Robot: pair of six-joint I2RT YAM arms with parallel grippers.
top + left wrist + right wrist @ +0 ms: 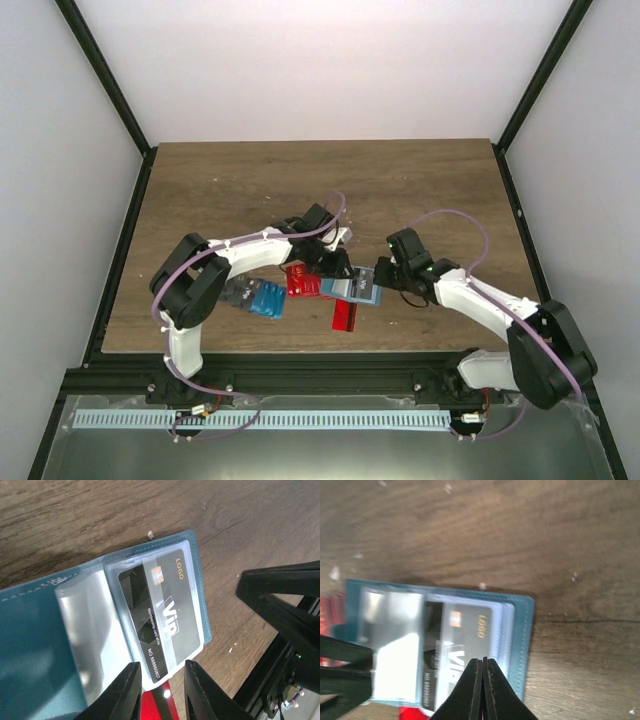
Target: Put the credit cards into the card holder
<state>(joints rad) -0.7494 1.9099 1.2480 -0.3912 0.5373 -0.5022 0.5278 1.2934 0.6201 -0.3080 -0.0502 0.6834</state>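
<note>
The card holder (30, 645) lies open on the table (420, 190), a dark card (160, 615) nearly seated in its clear sleeve (95, 630). The left gripper (162, 669), fingers slightly apart and empty, straddles the card's end, likely to push it. The right gripper (482, 662), closed, is moving above the holder.

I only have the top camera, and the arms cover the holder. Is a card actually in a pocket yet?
Observer: Yes. The left wrist view shows a dark VIP card inside a clear sleeve of the open card holder.
Operator: Is the left gripper gripping it?
Observer: It doesn't look so. The left gripper is open, its fingers standing apart at the card's near end.
Operator: And the right?
Observer: The right gripper is shut, its tips over the sleeved card near the holder's edge.
</note>
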